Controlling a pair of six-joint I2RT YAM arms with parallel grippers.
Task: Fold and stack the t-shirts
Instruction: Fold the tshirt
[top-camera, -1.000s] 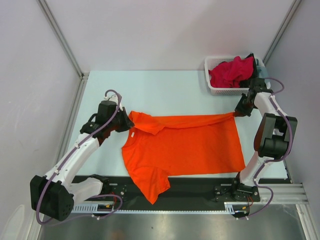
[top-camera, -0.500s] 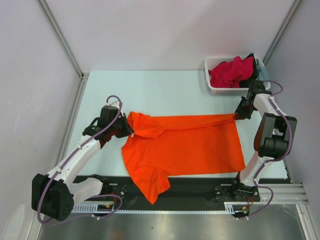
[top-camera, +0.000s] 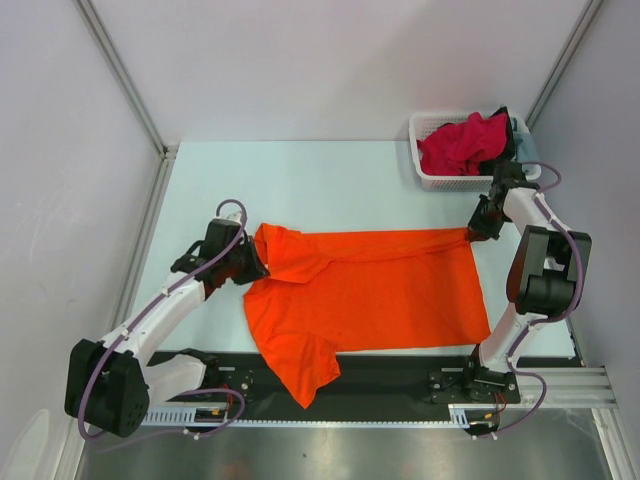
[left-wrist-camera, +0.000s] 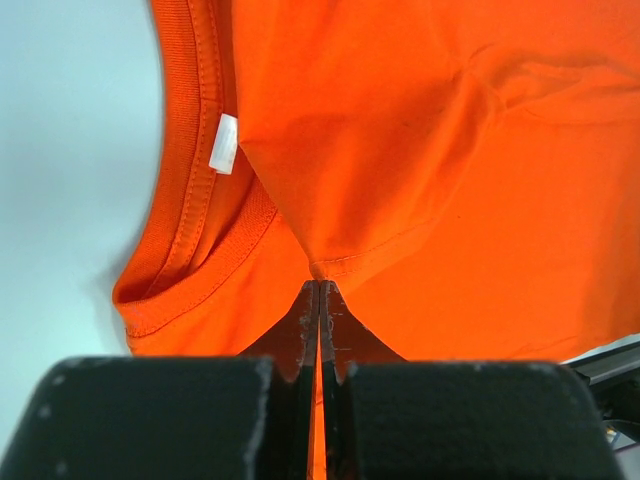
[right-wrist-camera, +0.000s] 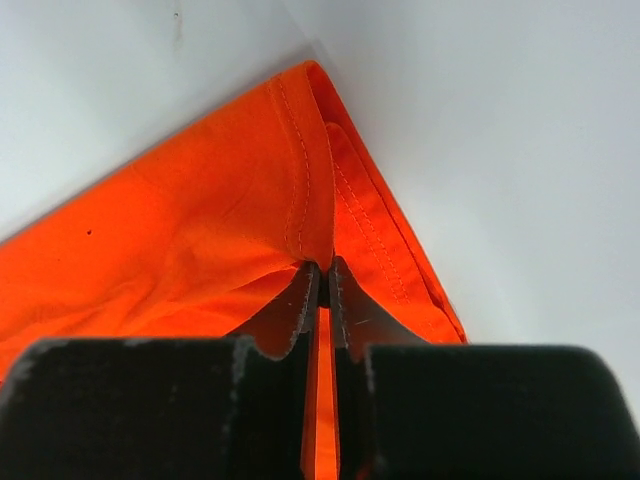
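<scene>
Evidently barely begun: the orange t-shirt (top-camera: 370, 290) lies spread near the white basket (top-camera: 416, 165), with the left gripper (left-wrist-camera: 318, 292) and right gripper (right-wrist-camera: 321, 272) clamped on its edge. A crimson t-shirt (top-camera: 460, 145) waits inside the basket.

One orange t-shirt (top-camera: 370, 290) flat on one counter (top-camera: 320, 180). One white mesh basket (top-camera: 440, 182) far right, holding one crimson-pink t-shirt (top-camera: 460, 145), one black cloth (top-camera: 503, 116), one grey-blue cloth (top-camera: 520, 127). Two arms: left arm (top-camera: 160, 305), right arm (top-camera: 545, 265).
</scene>
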